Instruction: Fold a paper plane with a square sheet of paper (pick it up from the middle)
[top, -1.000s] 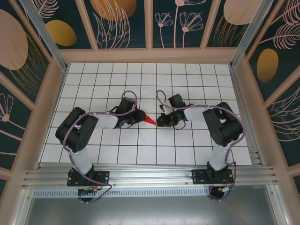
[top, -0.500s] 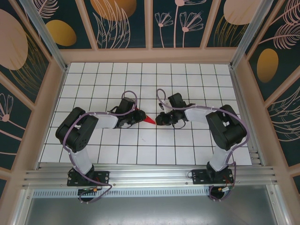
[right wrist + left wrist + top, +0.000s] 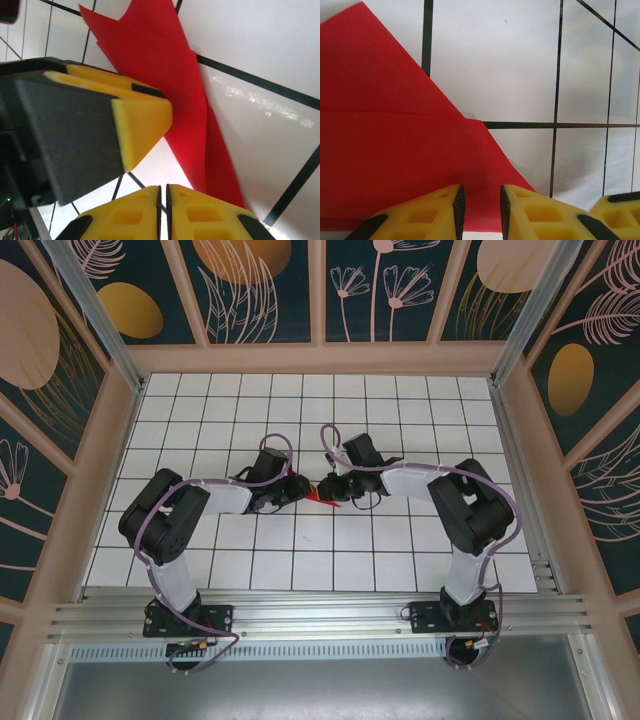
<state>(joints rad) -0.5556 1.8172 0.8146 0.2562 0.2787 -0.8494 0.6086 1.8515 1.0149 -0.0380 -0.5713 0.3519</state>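
From above, the left pincer and the right pincer are seen close together near the middle of the white gridded desk. A small pointed tip of the red paper is seen between them, and the rest is covered by the left arm's wrist. More is given by the left wrist view. There the paper is shown lying flat on the desk in overlapping layers, with slanted edges and a horizontal crease. The yellow fingers are held a narrow gap apart just above it, with nothing pinched between them. In the right wrist view the paper is shown as a long, narrow wedge of stacked folds. A yellow finger of the left pincer is placed against its side. The right pincer is closed, with a hairline slit left between its pads, at the wedge's near end. Whether the paper's edge is nipped there cannot be told.
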